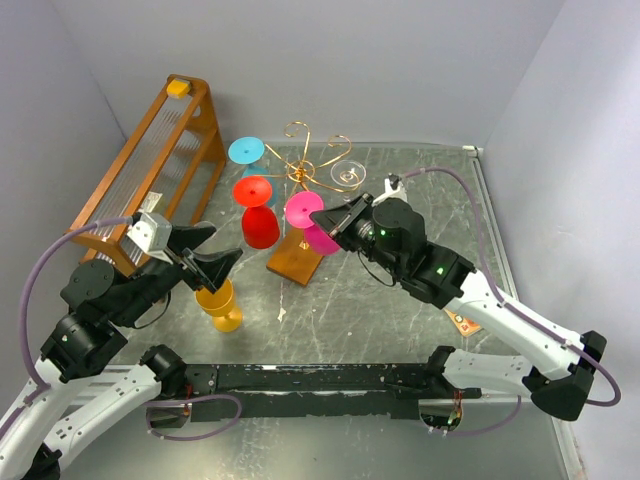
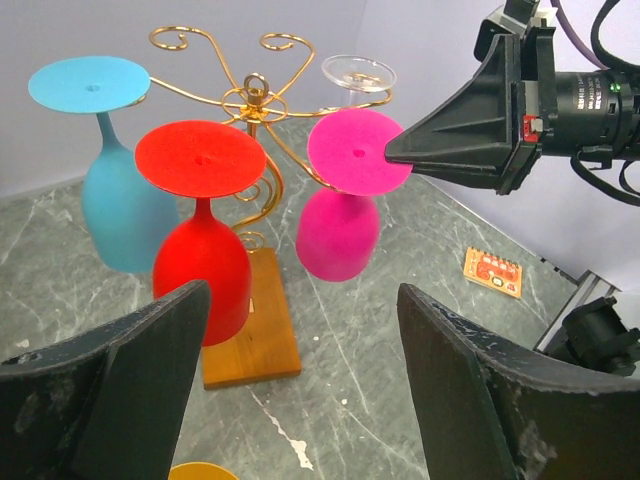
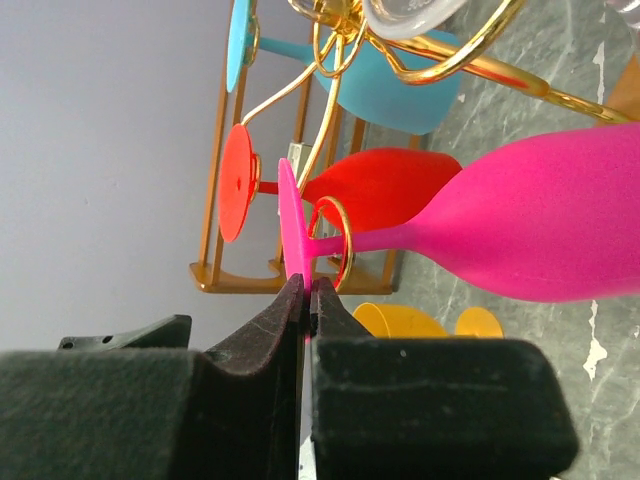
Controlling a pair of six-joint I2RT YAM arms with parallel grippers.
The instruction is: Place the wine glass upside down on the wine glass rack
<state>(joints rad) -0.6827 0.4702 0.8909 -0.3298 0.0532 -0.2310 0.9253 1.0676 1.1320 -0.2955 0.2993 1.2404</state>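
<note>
Right fingers (image 3: 300, 300) were closed flat on the rim of the pink glass's round foot, the thin disc pinched edge-on between them. The pink glass (image 3: 540, 230) hung upside down on the gold wire rack (image 2: 255, 100), its stem passing through one curled loop, bowl down, just beside the rack's wooden base.

Left fingers (image 1: 214, 262) stood wide open with nothing between them. They hovered over a yellow glass (image 1: 218, 300) that stood upright on the worktop (image 1: 380, 320), apart from it.

On the same rack we noted three more glasses, all inverted: a red glass (image 2: 205, 260) next to the pink one, a blue glass (image 2: 115, 210) further left, and a clear glass (image 2: 358, 72) at the back. A tall wooden frame (image 1: 150, 170) with slatted rails stood at the worktop's left rear. A small orange card (image 2: 491, 272) lay flat near the right arm.
</note>
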